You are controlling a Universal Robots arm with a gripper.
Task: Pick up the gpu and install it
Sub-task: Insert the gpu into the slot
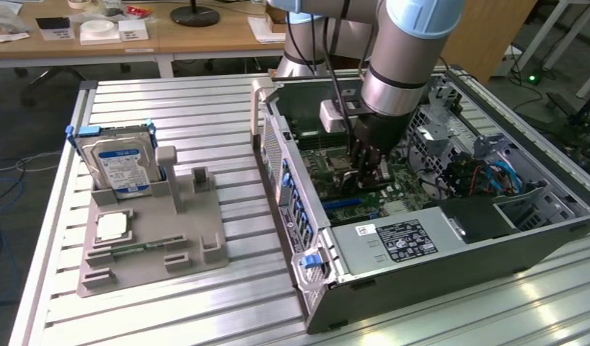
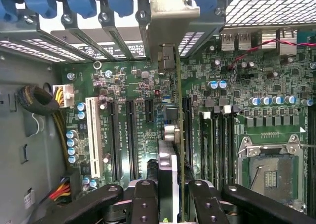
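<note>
The open computer case (image 1: 439, 216) fills the right half of the exterior view, lying on the slatted metal table (image 1: 179, 303), with the grey arm (image 1: 410, 65) reaching down into it from the top of the frame. In the left half sits a grey parts holder (image 1: 151, 245) with the hard drive (image 1: 120, 166) standing in it and a small silver chip (image 1: 112, 227) lying flat. Inside the case, the green motherboard (image 2: 128, 80) spreads across the wrist view, with its long dark slots (image 2: 131, 135) left of centre and the empty processor socket (image 2: 271, 169) at lower right.

The gripper (image 2: 173, 194), at the bottom centre of the wrist view, is closed partway on the gpu (image 2: 170, 150), which stands on edge between the black fingers (image 2: 143, 199), its silver bracket (image 2: 170, 21) up against the rear slot openings at the top.

By my judgement this is the install step: the card is over the board, and seating calls for lining its lower edge with a slot and pressing straight down.
</note>
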